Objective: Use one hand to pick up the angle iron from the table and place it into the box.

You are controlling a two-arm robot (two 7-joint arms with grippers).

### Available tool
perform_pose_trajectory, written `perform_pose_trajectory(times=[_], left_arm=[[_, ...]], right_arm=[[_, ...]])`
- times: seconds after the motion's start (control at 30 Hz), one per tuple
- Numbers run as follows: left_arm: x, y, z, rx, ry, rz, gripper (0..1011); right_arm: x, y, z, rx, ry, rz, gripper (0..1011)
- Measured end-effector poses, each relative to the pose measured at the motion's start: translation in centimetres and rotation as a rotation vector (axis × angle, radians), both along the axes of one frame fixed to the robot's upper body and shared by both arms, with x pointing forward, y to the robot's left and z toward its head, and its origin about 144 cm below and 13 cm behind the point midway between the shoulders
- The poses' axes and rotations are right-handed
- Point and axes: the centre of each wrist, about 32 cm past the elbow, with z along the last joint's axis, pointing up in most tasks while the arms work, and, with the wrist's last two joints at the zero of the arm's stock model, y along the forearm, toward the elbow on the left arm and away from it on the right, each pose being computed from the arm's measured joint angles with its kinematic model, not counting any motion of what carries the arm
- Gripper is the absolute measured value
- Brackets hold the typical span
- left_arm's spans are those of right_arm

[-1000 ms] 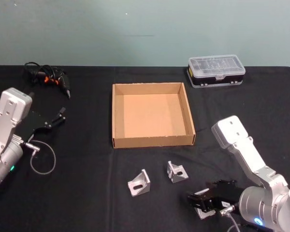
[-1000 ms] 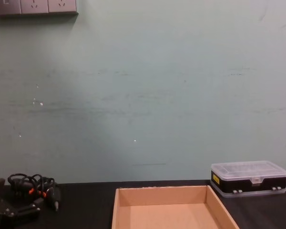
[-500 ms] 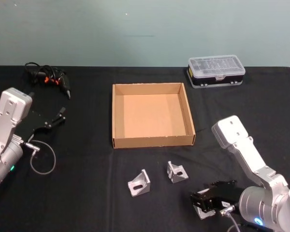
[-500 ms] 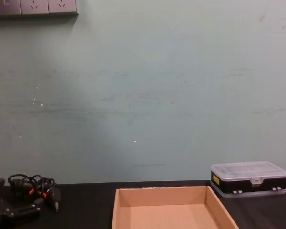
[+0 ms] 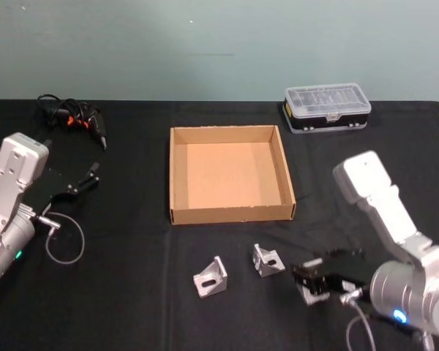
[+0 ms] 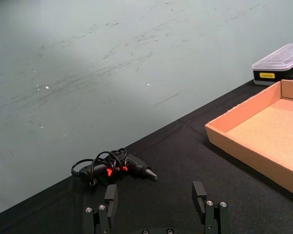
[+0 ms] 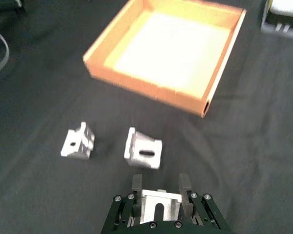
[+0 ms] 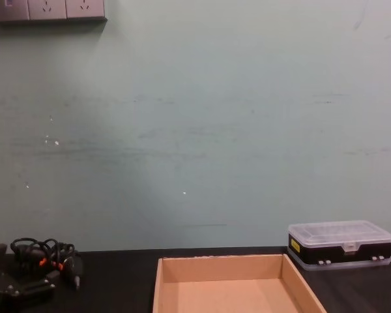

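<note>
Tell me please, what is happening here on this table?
The right hand is shut on one angle iron, low over the black table, in front of the box. Two more angle irons lie on the table beside it, one nearer the hand and one farther to the left. The box is empty, so nothing is placed yet. The left hand is open and parked at the left side.

Clear-lidded case [image 5: 327, 108] far right; corded tool [image 5: 83, 117] (glue gun, perhaps) far left
</note>
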Motion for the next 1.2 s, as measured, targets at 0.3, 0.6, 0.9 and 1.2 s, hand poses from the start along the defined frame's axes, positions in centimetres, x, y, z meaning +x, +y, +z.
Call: perform_pose_trajectory(times=[0.3,0.6,0.9,1.2], left_arm=[[0.0,0.0,0.0,0.000,0.000,0.000,1000],[0.0,0.0,0.0,0.000,0.000,0.000,1000],[0.0,0.0,0.0,0.000,0.000,0.000,1000],[0.0,0.0,0.0,0.000,0.000,0.000,1000]], right_arm=[[2.2,0.1,2.1,0.053,-0.101,0.013,449],[7.1,0.9,2.8,0.072,-0.199,0.019,449],[12.7,2.1,1.0,0.054,-0.227,0.043,449],[17.7,3.4,-0.5,0.055,-0.249,0.062,449]])
